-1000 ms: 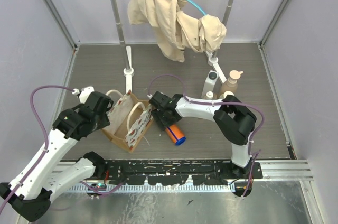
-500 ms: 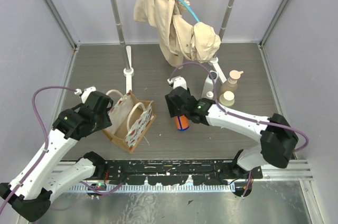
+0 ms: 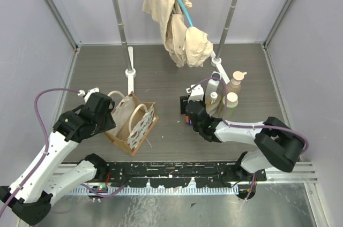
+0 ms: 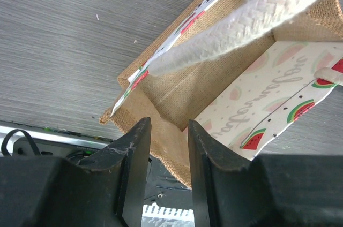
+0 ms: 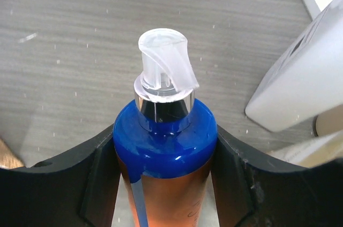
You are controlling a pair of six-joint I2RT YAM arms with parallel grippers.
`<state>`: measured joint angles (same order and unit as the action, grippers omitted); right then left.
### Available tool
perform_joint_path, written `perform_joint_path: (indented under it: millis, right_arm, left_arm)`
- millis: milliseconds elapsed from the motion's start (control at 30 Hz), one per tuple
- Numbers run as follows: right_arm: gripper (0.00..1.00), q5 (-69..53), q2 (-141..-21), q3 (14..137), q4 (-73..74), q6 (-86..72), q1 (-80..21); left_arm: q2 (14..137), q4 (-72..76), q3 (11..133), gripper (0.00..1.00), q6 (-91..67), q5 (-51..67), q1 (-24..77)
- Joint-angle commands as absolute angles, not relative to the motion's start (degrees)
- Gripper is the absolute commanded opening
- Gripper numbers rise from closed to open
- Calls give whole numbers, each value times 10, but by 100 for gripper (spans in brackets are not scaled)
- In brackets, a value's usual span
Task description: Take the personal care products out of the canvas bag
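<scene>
The canvas bag (image 3: 131, 124) stands open at the left, its cream handle (image 4: 252, 18) crossing its mouth; no product shows inside it in the left wrist view. My left gripper (image 3: 109, 110) (image 4: 167, 130) is at its near burlap corner, open, with burlap showing in the gap. My right gripper (image 3: 192, 111) (image 5: 163, 173) is shut on the amber blue-capped bottle (image 5: 163, 136), clear pump upward, just left of the other personal care products: a white bottle (image 3: 215, 83) (image 5: 305, 77), a peach pump bottle (image 3: 236, 82), a cream-lidded one (image 3: 231, 100) and a small bottle (image 3: 213, 101).
A clothes rack stands at the back with a beige garment (image 3: 179, 26) on a blue hanger; its white foot (image 3: 130, 72) reaches toward the bag. A black rail (image 3: 182, 171) runs along the near edge. Grey walls close in both sides.
My right arm has carried the blue-capped bottle from beside the bag to the right, up to the group of bottles. The hanging garment has swung. The left gripper and bag have stayed put.
</scene>
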<state>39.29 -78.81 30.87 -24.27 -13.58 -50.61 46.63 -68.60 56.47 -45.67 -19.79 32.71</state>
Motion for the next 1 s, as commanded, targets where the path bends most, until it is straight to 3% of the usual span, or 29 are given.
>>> perform_joint_path:
  millis: [0, 400, 600, 733, 800, 867, 967]
  right_arm:
    - [42, 477, -827, 320, -481, -95, -504]
    - [42, 563, -1012, 406, -692, 44, -504]
    - [40, 613, -1096, 411, -853, 134, -504]
    - [42, 632, -1108, 398, -878, 124, -504]
    - [49, 636, -1101, 384, -882, 113, -504]
    - [62, 644, -1094, 373, -882, 111, -504]
    - [91, 646, -1081, 361, -873, 109, -508]
  left_arm:
    - [463, -685, 579, 40, -452, -191, 325]
    - [474, -690, 591, 40, -441, -192, 325]
    - [478, -695, 597, 40, -430, -196, 325]
    - [481, -698, 602, 40, -425, -201, 325]
    - [482, -697, 601, 41, -425, -201, 325]
    - [484, -694, 600, 41, -425, -199, 325]
    - [486, -688, 596, 40, -425, -193, 325]
